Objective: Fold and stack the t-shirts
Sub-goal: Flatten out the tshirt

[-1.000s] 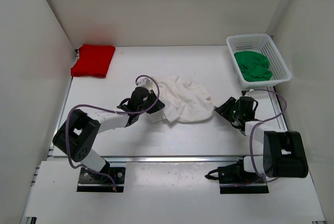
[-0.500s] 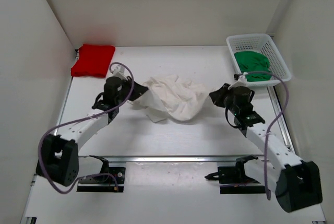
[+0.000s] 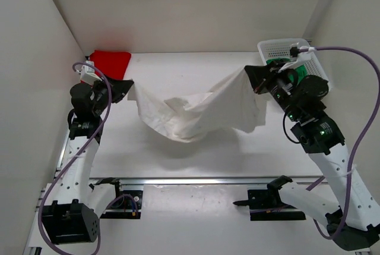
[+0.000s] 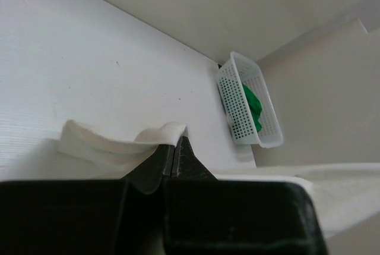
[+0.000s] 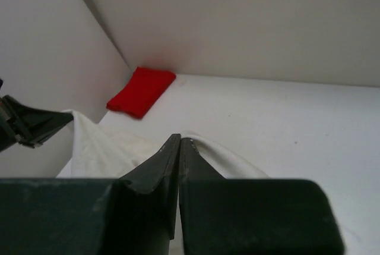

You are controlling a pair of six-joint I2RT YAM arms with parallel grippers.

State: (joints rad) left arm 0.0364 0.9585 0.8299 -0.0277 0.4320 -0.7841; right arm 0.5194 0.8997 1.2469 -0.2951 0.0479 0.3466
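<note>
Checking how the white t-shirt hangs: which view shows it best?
The top external view: the whole white t-shirt shows there, held up between the left gripper and the right gripper, sagging in the middle. Each wrist view shows only part of the cloth.

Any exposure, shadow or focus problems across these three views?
Top external: even, diffuse light with no glare; soft shadow on the table under the white t-shirt. Left wrist: left gripper near-black and soft-edged; basket reads fine. Right wrist: right gripper likewise dark; red t-shirt slightly soft.
</note>
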